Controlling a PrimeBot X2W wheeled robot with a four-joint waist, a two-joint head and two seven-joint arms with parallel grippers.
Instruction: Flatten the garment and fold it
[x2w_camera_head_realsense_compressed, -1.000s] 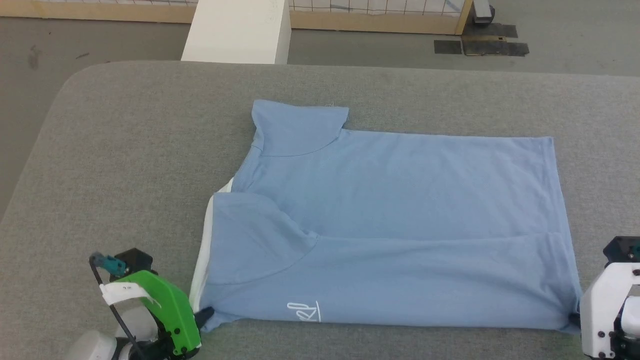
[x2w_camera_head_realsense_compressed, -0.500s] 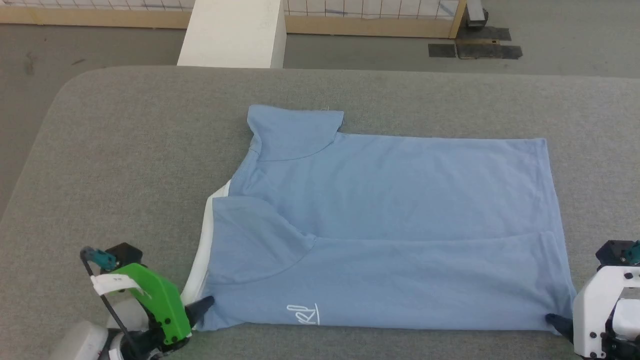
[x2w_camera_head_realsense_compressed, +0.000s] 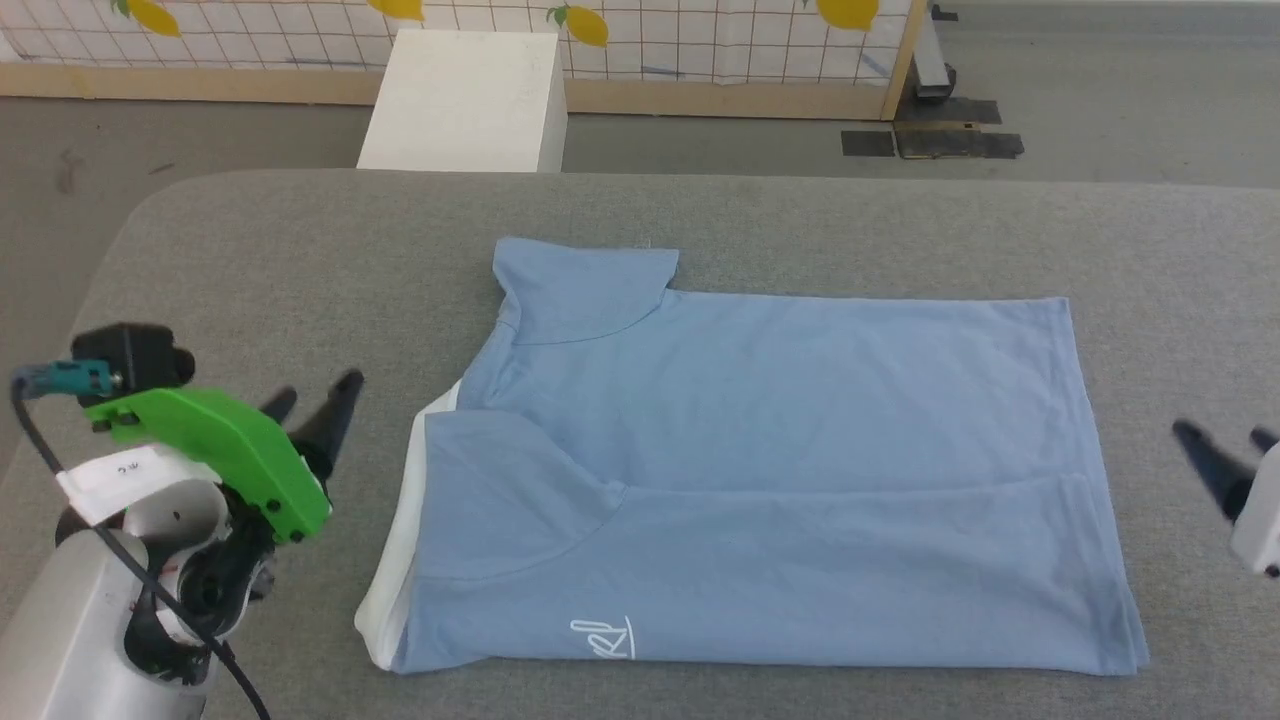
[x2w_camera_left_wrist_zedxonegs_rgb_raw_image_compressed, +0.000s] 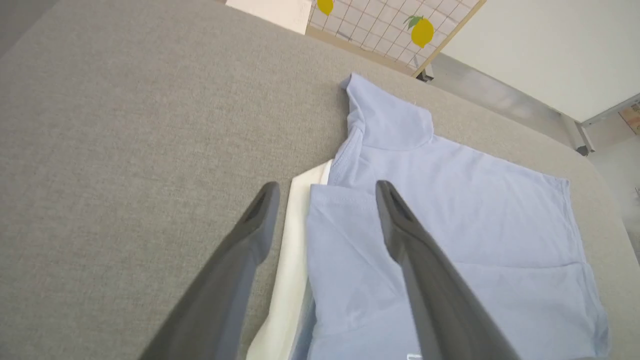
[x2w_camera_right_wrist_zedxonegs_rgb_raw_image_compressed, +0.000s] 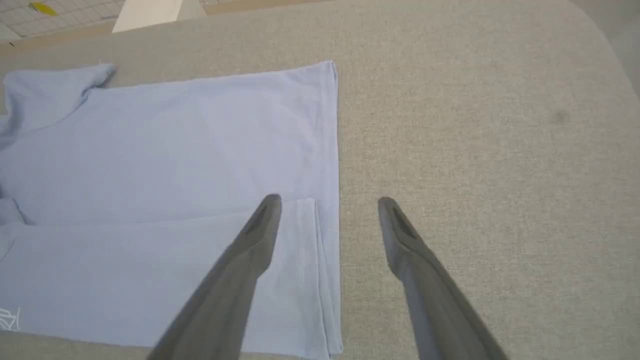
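Held nothing in left gripper (x2w_camera_head_realsense_compressed: 318, 388) or right gripper (x2w_camera_head_realsense_compressed: 1220, 432), jaws spread wide, shirt (x2w_camera_head_realsense_compressed: 760, 470) flat between them. Had one long fold done. Needed more folds, likely.

Lab: padded table (x2w_camera_head_realsense_compressed: 300, 250), lemon-print partition (x2w_camera_head_realsense_compressed: 700, 40)

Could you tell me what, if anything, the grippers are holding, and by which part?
Nothing is held: left gripper and right gripper are open, off the shirt.

Garment (x2w_camera_head_realsense_compressed: 780, 480) on the table (x2w_camera_head_realsense_compressed: 250, 260) — left gripper (x2w_camera_head_realsense_compressed: 318, 387) near its left end, right gripper (x2w_camera_head_realsense_compressed: 1220, 432) near its right end
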